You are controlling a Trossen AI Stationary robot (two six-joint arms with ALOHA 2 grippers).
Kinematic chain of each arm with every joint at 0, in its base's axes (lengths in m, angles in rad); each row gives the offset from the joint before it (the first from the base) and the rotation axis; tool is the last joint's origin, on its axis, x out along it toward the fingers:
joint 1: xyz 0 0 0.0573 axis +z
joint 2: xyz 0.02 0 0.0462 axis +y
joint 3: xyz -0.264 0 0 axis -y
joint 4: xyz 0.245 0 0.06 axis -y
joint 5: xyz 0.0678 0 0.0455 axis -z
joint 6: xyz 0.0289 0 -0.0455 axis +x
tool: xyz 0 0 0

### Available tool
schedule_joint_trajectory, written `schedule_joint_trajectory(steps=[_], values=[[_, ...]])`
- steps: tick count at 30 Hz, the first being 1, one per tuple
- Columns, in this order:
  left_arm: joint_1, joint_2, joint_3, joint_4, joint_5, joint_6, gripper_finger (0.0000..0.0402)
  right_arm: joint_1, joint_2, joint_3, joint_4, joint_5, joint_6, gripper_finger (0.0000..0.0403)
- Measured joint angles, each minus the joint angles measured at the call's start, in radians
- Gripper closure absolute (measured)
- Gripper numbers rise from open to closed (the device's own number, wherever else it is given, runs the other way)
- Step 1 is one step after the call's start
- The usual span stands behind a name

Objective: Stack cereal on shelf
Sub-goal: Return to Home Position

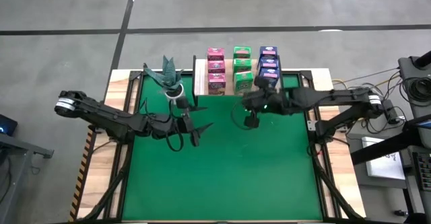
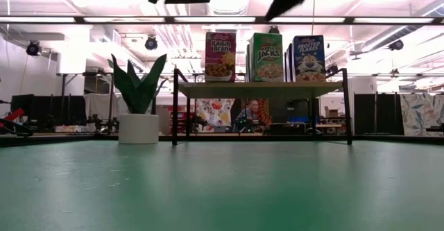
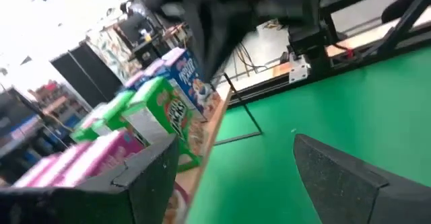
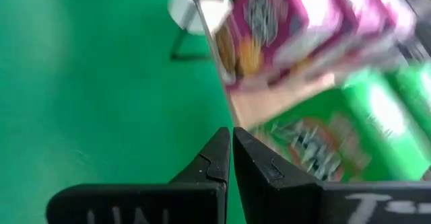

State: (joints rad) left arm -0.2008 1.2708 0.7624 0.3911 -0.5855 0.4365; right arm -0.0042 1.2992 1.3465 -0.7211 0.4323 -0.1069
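While no carton lies on the mat point(image 1: 222, 183), the cereal point(image 1: 242, 69) stands entire on the shelf point(image 2: 260, 90) at the far edge: pink row left, green middle, blue right, three deep, each row running near to far. Right gripper point(image 4: 231, 135): fingers pressed together, holding nothing; hovers just near of the green and blue rows, the closer of the two to the shelf. Left gripper point(image 1: 202, 132): fingers spread wide, empty; hovers above the mat, near and left of the pink row, with the plant point(image 1: 168, 72) on its far side. Cereal lies to the far side of both; by judgement, any retreat should run nearward, away from the box fronts.
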Motion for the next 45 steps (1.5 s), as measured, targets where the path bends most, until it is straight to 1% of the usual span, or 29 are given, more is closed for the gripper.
schedule_joint_trajectory(steps=[3,6,10,13,16,19,22,26,30,32,35,40,45], values=[[0.000,-0.029,0.000,-0.034,0.000,0.069,0.0127,0.028,0.021,-0.077,0.022,0.105,0.128,0.0394],[0.003,-0.060,0.000,-0.097,0.000,0.106,0.0127,0.040,0.042,-0.133,0.051,0.206,0.255,0.0394],[0.006,-0.107,-0.001,-0.206,0.000,0.121,0.0127,0.038,0.063,-0.174,0.074,0.226,0.386,0.0394],[0.006,-0.147,-0.029,-0.234,0.001,0.125,0.0127,0.039,0.071,-0.227,0.164,0.224,0.422,0.0394],[0.007,-0.203,-0.086,-0.227,0.013,0.138,0.0127,0.040,0.071,-0.300,0.278,0.222,0.423,0.0394],[0.008,-0.269,-0.154,-0.176,0.022,0.155,0.0127,0.039,0.070,-0.368,0.400,0.222,0.421,0.0394],[0.009,-0.339,-0.211,-0.092,0.022,0.231,0.0127,0.039,0.068,-0.426,0.546,0.223,0.391,0.0394],[0.019,-0.420,-0.261,-0.077,0.022,0.322,0.0127,0.030,0.072,-0.506,0.748,0.230,0.317,0.0394],[0.041,-0.484,-0.309,-0.047,0.021,0.372,0.0127,0.030,0.072,-0.579,0.922,0.342,0.238,0.0394],[0.053,-0.509,-0.329,-0.032,0.021,0.374,0.0127,0.030,0.072,-0.599,0.985,0.353,0.206,0.0394],[0.066,-0.535,-0.352,-0.033,0.021,0.374,0.0127,0.024,0.086,-0.614,1.058,0.354,0.178,0.0394],[0.072,-0.553,-0.360,-0.029,0.031,0.374,0.0127,0.011,0.138,-0.617,1.110,0.357,0.165,0.0394],[0.075,-0.553,-0.360,-0.033,0.047,0.374,0.0127,0.005,0.192,-0.598,1.120,0.416,0.157,0.0394]])
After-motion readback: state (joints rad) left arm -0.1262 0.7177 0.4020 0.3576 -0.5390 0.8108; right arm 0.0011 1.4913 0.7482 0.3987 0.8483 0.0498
